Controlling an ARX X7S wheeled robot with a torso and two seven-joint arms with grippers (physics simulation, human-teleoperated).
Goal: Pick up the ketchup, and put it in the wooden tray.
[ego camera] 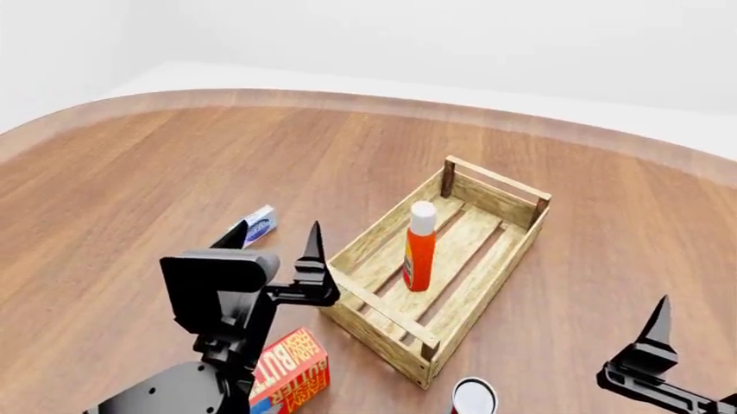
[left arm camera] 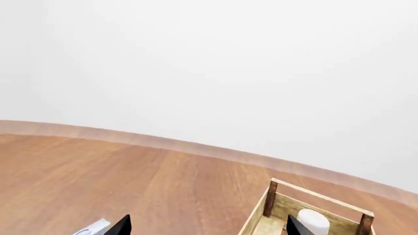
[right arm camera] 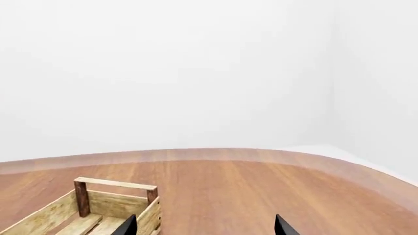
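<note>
Butter box point(ego camera: 288, 369) nearest; ketchup point(ego camera: 419, 247) upright in wooden tray point(ego camera: 392, 336), cap up.

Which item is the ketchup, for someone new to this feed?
Find the pale slatted wooden tray mid-table. Upright inside it stands the orange-red squeeze bottle with a white cap, the ketchup. The red-and-yellow butter box and small can sit outside, lower.

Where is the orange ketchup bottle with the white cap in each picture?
Head view: the orange-red ketchup squeeze bottle stands upright inside the pale slatted wooden tray.
Left wrist view: only its white cap shows, bottom edge.
Right wrist view: not in it.
Shared landmark: the tray's dark corner posts.
</note>
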